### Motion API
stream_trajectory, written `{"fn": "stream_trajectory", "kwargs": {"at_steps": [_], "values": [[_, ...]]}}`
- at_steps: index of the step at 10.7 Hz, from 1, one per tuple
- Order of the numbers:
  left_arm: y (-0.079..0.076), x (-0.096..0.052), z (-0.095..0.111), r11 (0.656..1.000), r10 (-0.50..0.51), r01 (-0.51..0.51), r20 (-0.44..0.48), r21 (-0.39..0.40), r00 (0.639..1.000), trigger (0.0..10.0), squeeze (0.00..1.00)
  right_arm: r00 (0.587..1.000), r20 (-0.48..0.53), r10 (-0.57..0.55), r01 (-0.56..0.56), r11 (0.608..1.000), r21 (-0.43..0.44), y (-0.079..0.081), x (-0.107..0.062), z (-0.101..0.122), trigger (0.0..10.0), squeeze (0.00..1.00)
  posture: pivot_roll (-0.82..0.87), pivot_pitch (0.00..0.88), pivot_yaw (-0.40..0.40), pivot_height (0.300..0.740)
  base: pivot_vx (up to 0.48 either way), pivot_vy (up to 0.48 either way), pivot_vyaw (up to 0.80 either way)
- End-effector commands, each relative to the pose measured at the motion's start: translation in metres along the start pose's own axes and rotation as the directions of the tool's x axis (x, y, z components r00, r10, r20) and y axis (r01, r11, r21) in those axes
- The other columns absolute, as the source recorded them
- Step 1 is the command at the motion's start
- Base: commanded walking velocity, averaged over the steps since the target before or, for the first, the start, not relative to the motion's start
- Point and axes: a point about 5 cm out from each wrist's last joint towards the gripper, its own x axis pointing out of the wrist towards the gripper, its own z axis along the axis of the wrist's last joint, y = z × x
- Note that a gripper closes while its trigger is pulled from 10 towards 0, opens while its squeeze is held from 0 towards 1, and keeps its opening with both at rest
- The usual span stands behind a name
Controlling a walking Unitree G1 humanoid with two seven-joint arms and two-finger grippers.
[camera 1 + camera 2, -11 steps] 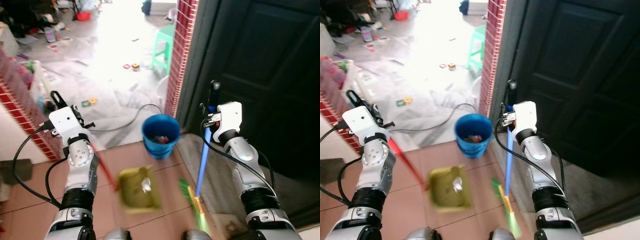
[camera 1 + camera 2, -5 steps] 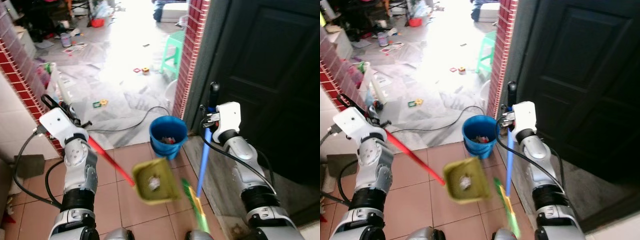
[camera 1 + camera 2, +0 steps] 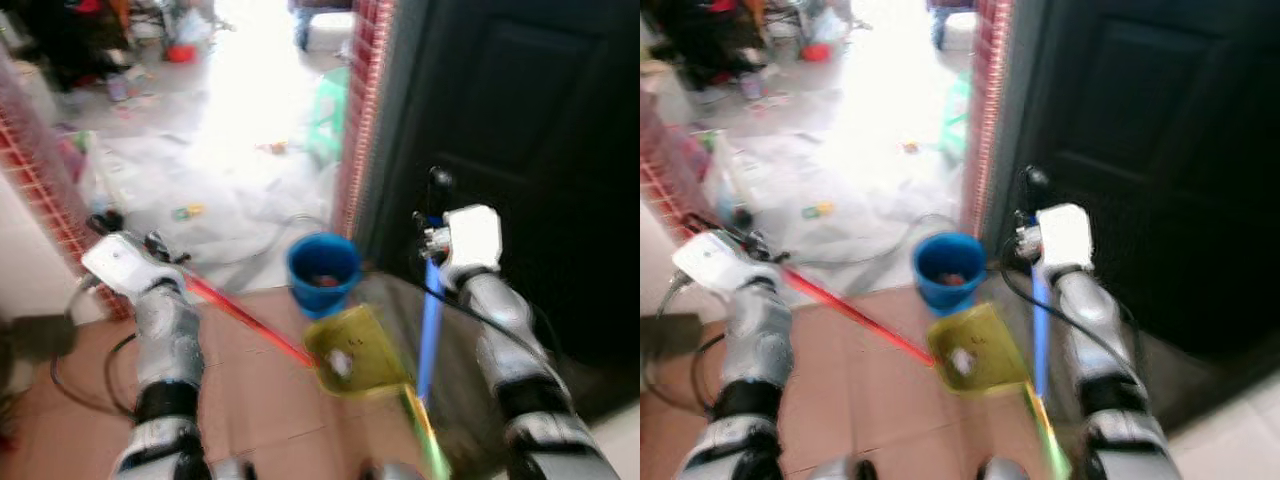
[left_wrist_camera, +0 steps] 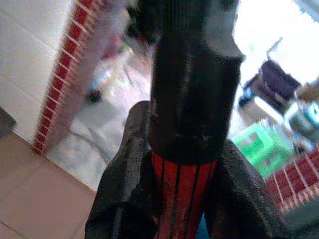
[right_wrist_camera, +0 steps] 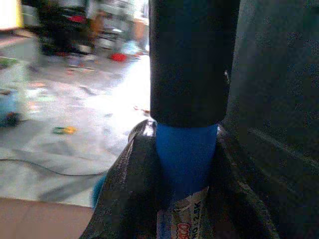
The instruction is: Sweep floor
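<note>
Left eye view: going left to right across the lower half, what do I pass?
Left gripper → red dustpan handle → blue bucket → yellow-green dustpan → blue broom handle → right gripper area, then the dark door.

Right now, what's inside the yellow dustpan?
The yellow dustpan, held by the left pincer on its red handle, carries a small pale scrap. Blur hides what it is, or any finer dust.

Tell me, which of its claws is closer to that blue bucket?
The right claw, by a little. It grips the blue broom handle just right of the blue bucket, by the dark door. The left claw holds the red dustpan handle farther away, on the bucket's other side.
</note>
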Motion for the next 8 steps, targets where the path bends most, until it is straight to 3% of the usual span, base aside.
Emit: {"fn": "stream_trajectory", "kwargs": {"at_steps": [1,3,7,8], "values": [[-0.008,0.005,0.024,1.0,-0.028,0.026,0.102,0.018,0.994,10.0,0.0,0.999,0.049,0.011,-0.012,1.0,0.006,0.003,0.005,0.01,10.0,0.0,-0.16,0.0,0.014,0.74,0.0,0.0,0.0],[-0.016,0.009,0.04,0.998,-0.055,0.057,0.122,-0.01,0.991,10.0,0.0,0.999,0.05,0.004,-0.005,1.0,0.005,0.002,0.006,0.011,10.0,0.0,-0.15,0.0,0.021,0.74,0.0,0.0,0.0],[-0.019,0.01,0.061,0.996,-0.09,0.084,0.166,0.042,0.982,10.0,0.0,0.999,0.047,-0.017,0.017,1.0,0.005,-0.001,0.004,0.007,10.0,0.0,-0.15,0.0,0.026,0.74,0.0,0.0,0.0],[-0.021,0.008,0.074,0.994,-0.109,0.11,0.2,0.005,0.974,10.0,0.0,0.999,0.014,-0.045,0.046,0.999,-0.027,-0.007,0.0,-0.001,10.0,0.0,-0.14,0.0,0.024,0.74,0.0,0.0,0.0]]}}
